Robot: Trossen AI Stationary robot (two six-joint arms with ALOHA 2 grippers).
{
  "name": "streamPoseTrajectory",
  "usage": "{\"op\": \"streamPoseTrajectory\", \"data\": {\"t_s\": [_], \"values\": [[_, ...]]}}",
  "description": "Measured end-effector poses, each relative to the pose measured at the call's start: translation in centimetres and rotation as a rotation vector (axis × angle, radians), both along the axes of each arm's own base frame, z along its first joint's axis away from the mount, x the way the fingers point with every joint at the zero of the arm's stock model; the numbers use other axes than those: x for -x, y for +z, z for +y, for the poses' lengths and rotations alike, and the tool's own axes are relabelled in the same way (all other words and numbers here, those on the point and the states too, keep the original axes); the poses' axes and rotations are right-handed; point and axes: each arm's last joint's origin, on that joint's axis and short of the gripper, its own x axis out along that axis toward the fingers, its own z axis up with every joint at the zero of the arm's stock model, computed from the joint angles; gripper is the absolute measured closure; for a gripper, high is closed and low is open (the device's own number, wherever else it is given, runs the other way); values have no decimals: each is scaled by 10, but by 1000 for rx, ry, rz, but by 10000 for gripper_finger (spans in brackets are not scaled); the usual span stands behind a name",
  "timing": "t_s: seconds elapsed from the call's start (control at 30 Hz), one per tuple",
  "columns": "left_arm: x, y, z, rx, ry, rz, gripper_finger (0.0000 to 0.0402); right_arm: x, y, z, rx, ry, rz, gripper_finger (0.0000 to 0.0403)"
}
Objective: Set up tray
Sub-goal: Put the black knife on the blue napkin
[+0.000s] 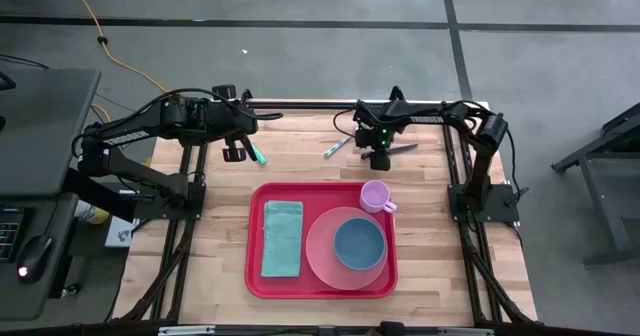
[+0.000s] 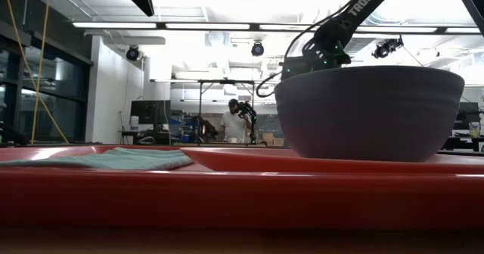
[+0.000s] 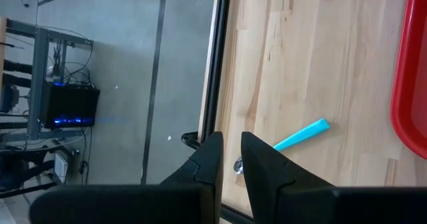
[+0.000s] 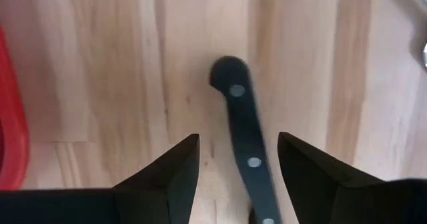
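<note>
Fingers on my right gripper (image 4: 237, 177) stand apart, straddling the dark riveted handle of a knife (image 4: 247, 144) that lies flat on the bare wood; the handle passes between the two pads without either one touching it, so I judge nothing is gripped yet. Over on the far left, my left gripper (image 3: 230, 164) has its fingers drawn close with only a thin slit between them, and I see nothing held there; a utensil with a blue handle (image 3: 303, 134) lies on the table just beside it. My tray (image 1: 322, 240) sits in the near middle of the table, well apart from both grippers, and already carries a folded teal cloth (image 1: 282, 238) on its left side, a pink plate (image 1: 347, 246) with a dark blue bowl (image 1: 359, 243) on it to the right, and a small lilac cup (image 1: 375, 195) at its far right corner. I reckon the tray is stiff, light moulded plastic with a slick surface, so dishes could slide if it were jolted; if I had to shift it, I would pinch the raised rim on a long side, clear of the plate. For the knife, taking the handle mid-length looks safest to me.
</note>
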Motion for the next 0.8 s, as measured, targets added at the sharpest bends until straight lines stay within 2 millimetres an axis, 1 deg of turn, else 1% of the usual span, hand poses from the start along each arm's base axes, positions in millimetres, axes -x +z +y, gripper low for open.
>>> {"op": "streamPoseTrajectory", "data": {"t_s": [0.2, 0.37, 0.8], "values": [[0, 0, 0, 0, 0, -1, 316, 2, -1, -5, -4, -16, -13, 221], [0, 0, 0, 1, 1, -1, 316, 2, -2, -3, -21, -10, -24, 221], [0, 0, 0, 6, 13, -11, 316, 16, -24, 7, -47, -16, 13, 221]]}}
